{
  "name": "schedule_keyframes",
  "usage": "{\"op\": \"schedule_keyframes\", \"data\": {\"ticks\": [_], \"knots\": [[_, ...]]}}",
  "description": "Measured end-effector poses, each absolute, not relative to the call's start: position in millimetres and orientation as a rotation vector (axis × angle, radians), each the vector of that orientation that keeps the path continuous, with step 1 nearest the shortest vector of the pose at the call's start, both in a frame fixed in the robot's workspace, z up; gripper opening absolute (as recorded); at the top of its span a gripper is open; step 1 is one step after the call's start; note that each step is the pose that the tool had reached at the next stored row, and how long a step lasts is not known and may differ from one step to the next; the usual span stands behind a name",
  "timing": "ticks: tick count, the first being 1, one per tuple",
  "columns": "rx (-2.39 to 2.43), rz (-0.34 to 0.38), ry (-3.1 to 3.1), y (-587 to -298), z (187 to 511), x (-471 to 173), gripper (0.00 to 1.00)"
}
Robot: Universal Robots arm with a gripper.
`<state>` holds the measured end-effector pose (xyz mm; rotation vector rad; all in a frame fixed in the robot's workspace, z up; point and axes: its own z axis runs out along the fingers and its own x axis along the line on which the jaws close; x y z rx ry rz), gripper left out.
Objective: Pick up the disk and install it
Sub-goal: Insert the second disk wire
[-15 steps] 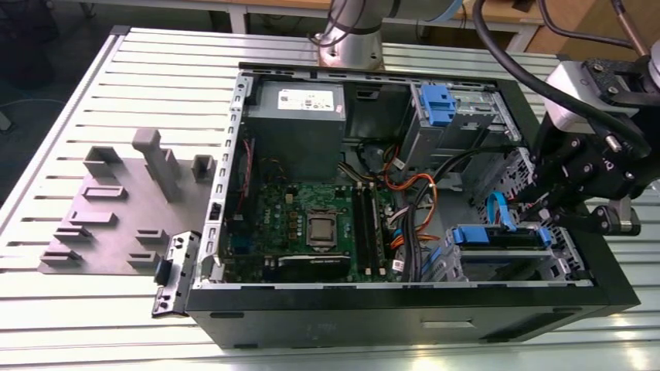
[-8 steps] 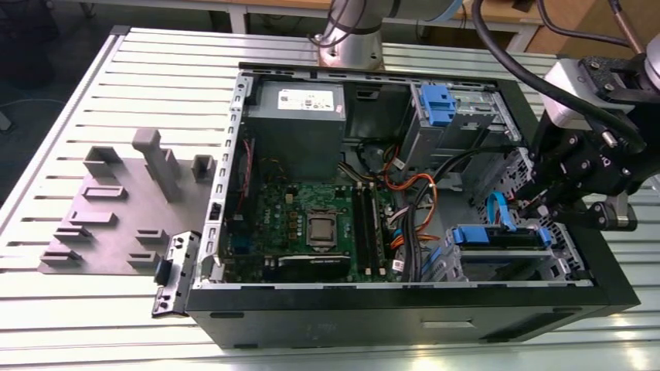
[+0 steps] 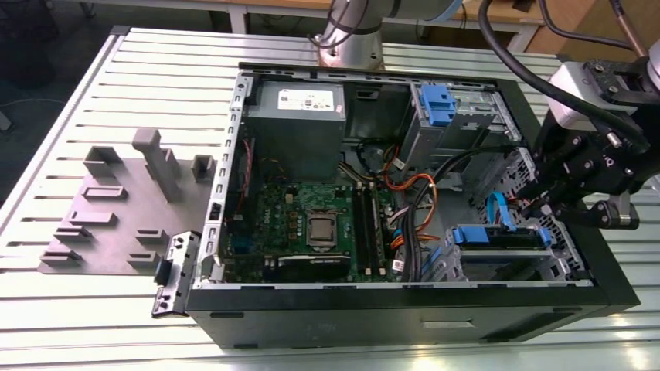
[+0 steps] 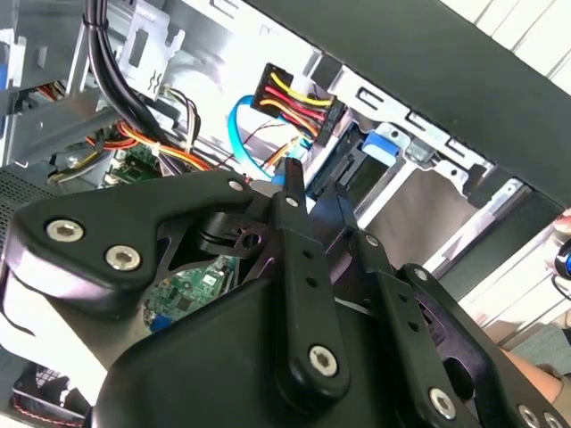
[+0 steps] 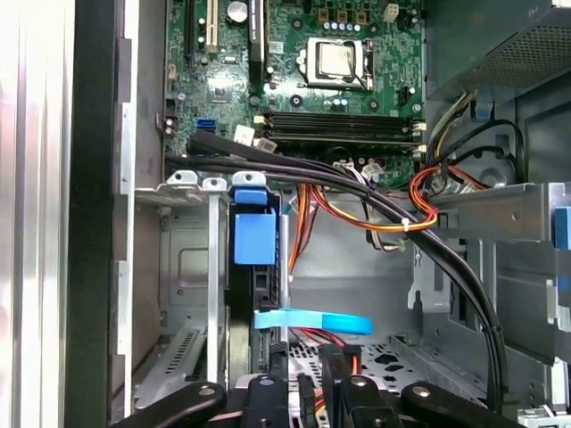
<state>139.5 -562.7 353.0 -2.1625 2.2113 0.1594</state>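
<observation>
Black gripper (image 3: 539,202) at open PC case (image 3: 413,313) edge, on exterior view's right, fingertips just inside by cables. Jaws look part open, nothing pinched, in second wrist view (image 4: 308,201). Disk (image 3: 498,236) w/ blue carrier rail sits in drive cage near case front, just beside gripper; blue rail (image 5: 254,234) seen edge-on in first wrist view. Motherboard (image 3: 309,224) mid-case

Open case (image 3: 413,309) on slatted table (image 3: 62,116) — fixture plate (image 3: 113,224) at exterior view's left, claw (image 3: 539,202) seemingly over drive cage (image 3: 495,259).
</observation>
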Motion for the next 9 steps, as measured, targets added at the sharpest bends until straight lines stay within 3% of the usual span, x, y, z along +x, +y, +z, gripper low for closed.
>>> {"op": "schedule_keyframes", "data": {"ticks": [9], "knots": [[-2.164, 0.16, 2.211, -555.0, 349.6, 140.8, 0.29]]}}
